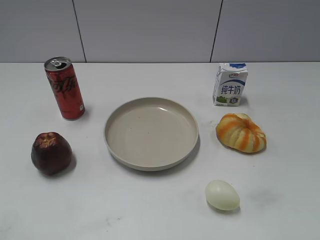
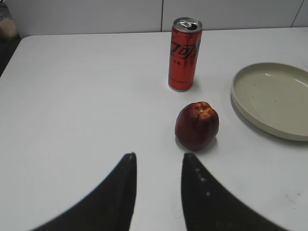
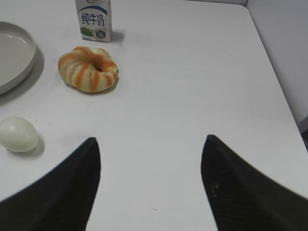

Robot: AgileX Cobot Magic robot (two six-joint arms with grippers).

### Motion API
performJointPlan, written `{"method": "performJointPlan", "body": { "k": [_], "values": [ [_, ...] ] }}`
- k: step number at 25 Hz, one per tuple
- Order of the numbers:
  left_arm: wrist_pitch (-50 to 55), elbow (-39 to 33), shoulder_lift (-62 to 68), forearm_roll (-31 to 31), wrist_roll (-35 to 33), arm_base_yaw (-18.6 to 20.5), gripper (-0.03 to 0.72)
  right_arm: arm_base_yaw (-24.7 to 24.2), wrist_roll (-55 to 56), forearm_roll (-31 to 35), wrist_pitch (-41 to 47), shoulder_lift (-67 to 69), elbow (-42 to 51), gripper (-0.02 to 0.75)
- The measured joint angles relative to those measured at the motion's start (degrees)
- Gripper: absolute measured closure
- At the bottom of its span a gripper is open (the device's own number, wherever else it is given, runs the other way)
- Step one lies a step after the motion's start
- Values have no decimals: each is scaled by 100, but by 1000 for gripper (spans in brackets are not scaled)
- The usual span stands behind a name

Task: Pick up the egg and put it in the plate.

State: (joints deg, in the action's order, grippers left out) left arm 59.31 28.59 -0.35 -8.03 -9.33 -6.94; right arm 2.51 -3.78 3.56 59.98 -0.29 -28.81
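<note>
Cream-white, the small smooth oval egg (image 1: pixel 222 194) lies on the white desk (image 1: pixel 150 210) at about five o'clock from the large round beige plate (image 1: pixel 112 150), apart from its raised rim, with open desk between and around them. An orange-and-white ribbed pumpkin-shaped thing (image 1: pixel 240 132) sits at three o'clock of the plate. The right tool (image 3: pixel 151 144) hovers released, jaws spread wide, the egg at its nine o'clock. The left tool (image 2: pixel 159 161), parted more narrowly, holds nothing; the dark red apple (image 2: pixel 197 125) is just beyond it.
</note>
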Motion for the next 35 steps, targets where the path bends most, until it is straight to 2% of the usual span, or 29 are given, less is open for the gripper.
{"method": "performJointPlan", "body": {
  "k": [22, 28, 35],
  "values": [
    [0, 0, 0, 0, 0, 0, 453, 0, 0, 0, -56, 68, 0, 238],
    [0, 0, 0, 0, 0, 0, 453, 0, -124, 82, -80, 1178, -5, 225],
    [0, 0, 0, 0, 0, 0, 453, 0, -893, 814, -267, 3230, -120, 173]
  ]
}}
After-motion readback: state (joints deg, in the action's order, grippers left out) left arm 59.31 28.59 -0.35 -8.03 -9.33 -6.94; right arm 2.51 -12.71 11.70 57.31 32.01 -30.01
